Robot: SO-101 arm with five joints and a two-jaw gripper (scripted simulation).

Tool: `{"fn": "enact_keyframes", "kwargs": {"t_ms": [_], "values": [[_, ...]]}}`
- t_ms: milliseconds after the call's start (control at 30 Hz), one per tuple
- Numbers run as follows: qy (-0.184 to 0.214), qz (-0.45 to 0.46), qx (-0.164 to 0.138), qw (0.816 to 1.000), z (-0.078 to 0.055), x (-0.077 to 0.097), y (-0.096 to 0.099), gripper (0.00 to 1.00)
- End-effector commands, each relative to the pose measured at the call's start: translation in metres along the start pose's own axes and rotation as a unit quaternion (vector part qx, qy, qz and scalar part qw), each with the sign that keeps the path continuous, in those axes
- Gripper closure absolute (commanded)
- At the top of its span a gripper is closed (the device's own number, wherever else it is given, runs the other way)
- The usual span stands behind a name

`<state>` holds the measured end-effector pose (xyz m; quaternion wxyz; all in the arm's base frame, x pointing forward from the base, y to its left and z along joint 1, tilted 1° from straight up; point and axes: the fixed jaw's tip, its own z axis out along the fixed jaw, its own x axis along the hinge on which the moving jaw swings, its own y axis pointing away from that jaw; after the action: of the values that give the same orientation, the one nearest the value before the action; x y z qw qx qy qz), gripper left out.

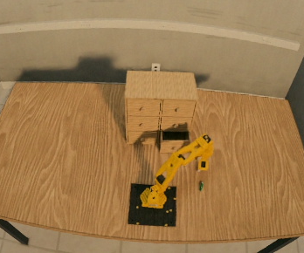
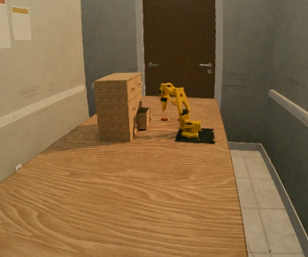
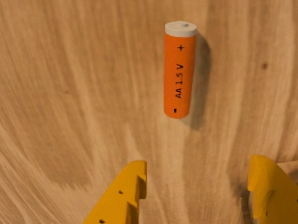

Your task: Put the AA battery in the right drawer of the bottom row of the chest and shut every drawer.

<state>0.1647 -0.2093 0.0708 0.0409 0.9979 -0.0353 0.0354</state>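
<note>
- The chest [image 1: 161, 85] stands on the table [image 1: 62, 144] near the far edge and has 2 columns of drawers in 3 rows.
- The bottom right drawer [image 1: 174, 141] is pulled out of the chest toward the arm, and its inside is dark. The other 5 drawers sit flush with the chest front.
- The arm [image 1: 177, 163] rises from a black base plate [image 1: 135, 218] in front of the chest and reaches forward and to the right, ending just to the right of the open drawer.
- The gripper [image 3: 200, 196] points down at the table, beside the open drawer and above the bare wood.
- The jaws are partly open with a clear gap between them, and they hold nothing.
- The battery [image 3: 180, 70] is orange with a white cap at the plus end. It lies flat on the table, in front of the chest and to the right of the open drawer.
- In the wrist view the battery lies just beyond the jaw tips, lengthwise along the line of reach and apart from both jaws.
- A small green object [image 1: 200, 186] lies on the table farther from the chest than the gripper, to the right of the base plate.
</note>
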Motion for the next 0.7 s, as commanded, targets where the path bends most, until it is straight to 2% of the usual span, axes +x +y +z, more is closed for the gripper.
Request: {"fn": "enact_keyframes", "kwargs": {"t_ms": [0, 467, 667], "values": [[-0.004, -0.001, 0.004, 1.000, 0.0011, -0.0020, 0.0005, 0.79], [-0.004, -0.001, 0.004, 1.000, 0.0011, -0.0020, 0.0005, 0.79], [-0.012, -0.001, 0.013, 1.000, 0.0085, -0.0024, 0.0002, 0.79]]}}
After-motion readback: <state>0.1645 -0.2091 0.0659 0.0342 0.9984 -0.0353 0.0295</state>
